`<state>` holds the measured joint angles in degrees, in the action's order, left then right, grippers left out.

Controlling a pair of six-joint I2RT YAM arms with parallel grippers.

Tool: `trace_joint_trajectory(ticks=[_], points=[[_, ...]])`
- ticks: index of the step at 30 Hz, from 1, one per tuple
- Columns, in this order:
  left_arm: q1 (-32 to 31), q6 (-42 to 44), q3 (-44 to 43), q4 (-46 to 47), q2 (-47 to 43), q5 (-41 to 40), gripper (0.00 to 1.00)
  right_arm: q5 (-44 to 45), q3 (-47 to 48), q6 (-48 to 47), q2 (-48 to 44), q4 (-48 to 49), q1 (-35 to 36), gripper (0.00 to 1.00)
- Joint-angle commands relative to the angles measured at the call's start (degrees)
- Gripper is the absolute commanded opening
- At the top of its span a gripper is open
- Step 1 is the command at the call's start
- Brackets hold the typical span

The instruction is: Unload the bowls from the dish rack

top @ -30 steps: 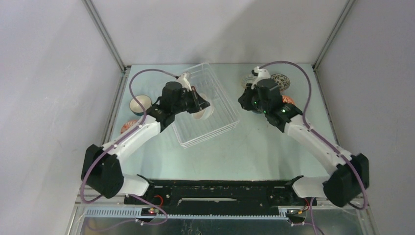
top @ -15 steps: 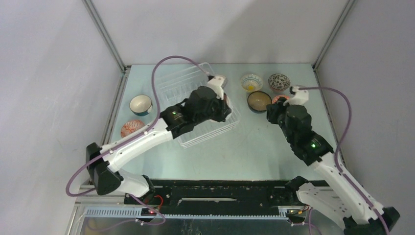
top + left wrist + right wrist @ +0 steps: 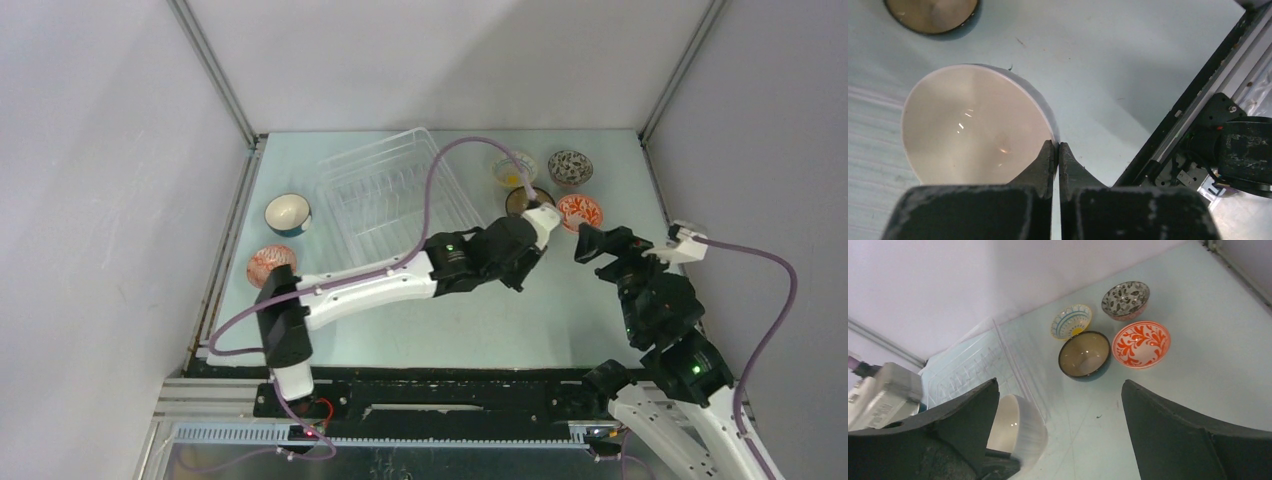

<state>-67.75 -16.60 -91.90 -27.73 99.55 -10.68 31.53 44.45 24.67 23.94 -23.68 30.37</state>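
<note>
- The left claw point(image 3: 1057, 147) has its fingers together, clamped on the near rim of the white bowl point(image 3: 973, 125). The rim pinch keeps the bowl tipped on its side.
- The white bowl is outside the dish rack point(image 3: 395, 195), over bare counter point(image 3: 1108, 55) just beside the rack's right corner and near the dark teal bowl point(image 3: 1084, 354). It is held well above the surface.
- The rack looks empty from above.
- The right claw point(image 3: 1059, 385) has its fingers wide apart and holds nothing. It sits at the right side, apart from the bowls, likely to give the left arm room.
- Open counter lies nearward of the cluster. The yellow bowl point(image 3: 1071, 321), speckled bowl point(image 3: 1125, 299) and red-patterned bowl point(image 3: 1141, 344) crowd the far side.
</note>
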Motion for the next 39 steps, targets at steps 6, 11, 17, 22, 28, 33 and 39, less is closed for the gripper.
trace_joint_trajectory(ticks=[6, 11, 17, 22, 28, 33, 39], points=[[-3.8, 8.6, -15.2, -0.2, 11.8, -0.7, 0.0, 15.2, -0.1, 3.7, -10.2, -4.2, -0.3, 1.0], [-3.8, 6.6, -21.8, -2.1, 19.0, -0.1, 0.0, 18.8, -0.1, 6.2, -14.7, -5.3, -0.3, 1.0], [-3.7, 6.7, -27.9, -4.8, 25.6, -2.2, 0.0, 19.8, -0.1, 5.4, -18.4, -4.3, -0.3, 1.0], [-3.0, 9.8, -31.6, -7.6, 29.9, -8.6, 0.0, 19.6, -0.1, 4.5, -19.1, -4.1, -0.3, 0.99], [0.0, 10.3, -33.9, -8.3, 33.5, -6.8, 0.0, 18.7, -0.1, 4.8, -18.3, -4.1, -0.3, 0.99], [1.3, 10.5, -34.3, -7.8, 34.4, -5.9, 0.0, 18.3, -0.1, 4.6, -17.2, -3.6, -0.3, 0.99], [4.2, 8.7, -34.8, -7.4, 35.2, -0.5, 0.04, 18.1, -0.1, 4.8, -16.0, -4.0, -0.3, 1.0]])
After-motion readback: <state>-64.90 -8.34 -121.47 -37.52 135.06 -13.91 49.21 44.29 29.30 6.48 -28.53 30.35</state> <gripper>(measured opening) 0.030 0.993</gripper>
